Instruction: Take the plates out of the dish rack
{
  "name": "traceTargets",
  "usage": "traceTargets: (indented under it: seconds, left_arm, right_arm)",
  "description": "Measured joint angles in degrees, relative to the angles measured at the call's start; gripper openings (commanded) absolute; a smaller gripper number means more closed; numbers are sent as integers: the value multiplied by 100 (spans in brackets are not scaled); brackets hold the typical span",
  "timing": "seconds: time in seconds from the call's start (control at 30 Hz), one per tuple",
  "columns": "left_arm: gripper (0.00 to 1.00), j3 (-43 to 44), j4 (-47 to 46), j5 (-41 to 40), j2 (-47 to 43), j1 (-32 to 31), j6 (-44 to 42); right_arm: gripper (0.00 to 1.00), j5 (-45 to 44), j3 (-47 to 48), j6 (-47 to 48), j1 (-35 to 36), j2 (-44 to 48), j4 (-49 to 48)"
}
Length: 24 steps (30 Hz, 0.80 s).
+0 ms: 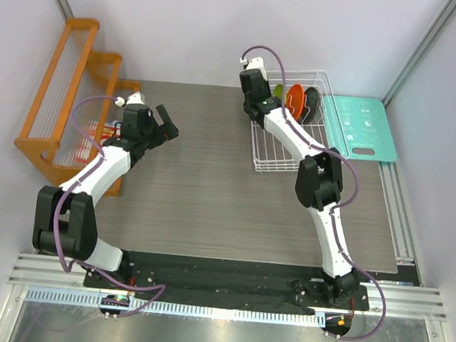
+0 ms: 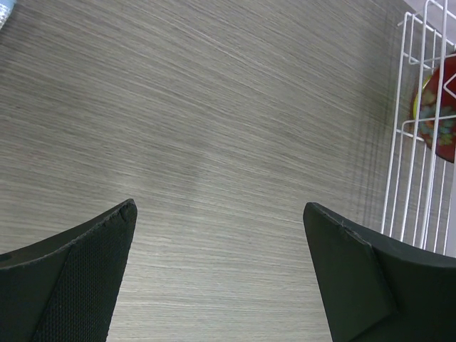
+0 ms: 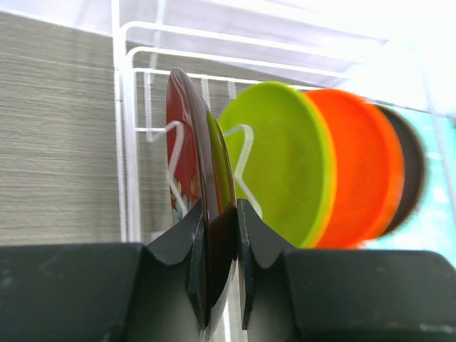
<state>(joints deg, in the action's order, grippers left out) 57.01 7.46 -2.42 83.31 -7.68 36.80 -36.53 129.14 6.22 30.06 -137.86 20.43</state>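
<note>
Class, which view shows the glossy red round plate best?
Right wrist: the glossy red round plate looms close in the right gripper. Left wrist shows part behind the white wire rack; overhead, the right arm hides it.

Red plate [image 3: 187, 153]: glossy deep red, with floral marks in yellow-green and pale blue seen in the left wrist view. Lime-green plate [image 3: 281, 164]: plain, no pattern noted. Orange plate [image 3: 356, 174]: bright orange, with a dark face visible past its rim; exact hue lost to blur. Dish rack [image 3: 127, 142]: white wire. Table [image 1: 210, 193]: grey, finely streaked wood grain. Board [image 1: 365, 128]: teal, pale printed marks. Stepped rack [image 1: 67, 83]: orange wood. Left arm [image 1: 103, 171] and right arm [image 1: 332, 221]: white shells, black joints. Cables [image 1: 70, 212]: purple. Left gripper [image 2: 219, 206] and right gripper [image 3: 219, 221]: matte black.
</note>
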Motion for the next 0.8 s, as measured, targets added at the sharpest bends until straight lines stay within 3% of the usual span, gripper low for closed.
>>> traceTargets:
  seconds: [0.3,0.47,0.63,0.8]
  left_arm:
    - [100,0,52,101,-306,0,4]
    - [100,-68,-111,442,-439,0,57]
    - [100,-243,-354,940,-511,0,214]
    - [99,-525,-817,1486,-529,0,496]
  right_arm:
    - [1,-372,-911,122,133,1460,-299]
    - [1,-136,-1609,-190,286,2588,-284]
    - [1,942,-2566,-1051,339,3781,-173]
    - [1,2288,-3523,-1926,339,4409,-295]
